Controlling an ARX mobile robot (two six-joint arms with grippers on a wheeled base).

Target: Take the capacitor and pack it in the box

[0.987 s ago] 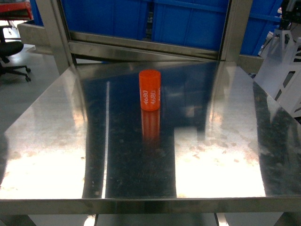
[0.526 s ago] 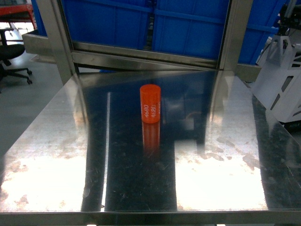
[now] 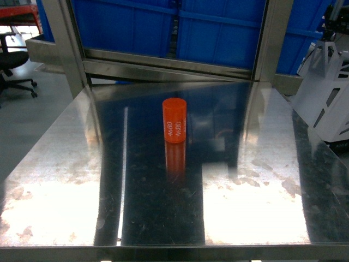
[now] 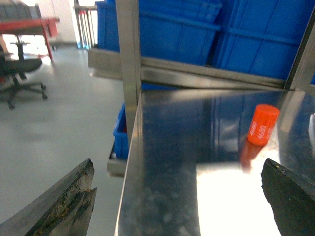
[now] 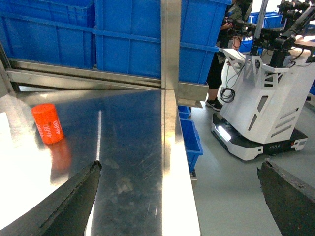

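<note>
The capacitor point(image 3: 174, 120) is an orange cylinder with white "4680" print, standing upright near the middle of the steel table point(image 3: 262, 164). No arm shows in the head view. In the left wrist view the capacitor point(image 4: 263, 124) stands far ahead to the right, and my left gripper point(image 4: 178, 172) is open over the table's left edge with nothing between its fingers. The right wrist view has the capacitor point(image 5: 47, 123) at the far left, while my right gripper point(image 5: 179, 167) is open and empty over the table's right edge. The box is out of view.
Large blue bins point(image 3: 218, 27) fill a steel rack behind the table, between two upright posts point(image 3: 62, 43). A white wheeled robot point(image 5: 256, 108) stands on the floor to the right. An office chair point(image 4: 19, 73) is at the left. A small blue bin point(image 5: 192, 137) sits below the table's edge.
The head view shifted a little between one second and half a second ago, so the capacitor sits lower in it. Since then nothing has moved.
</note>
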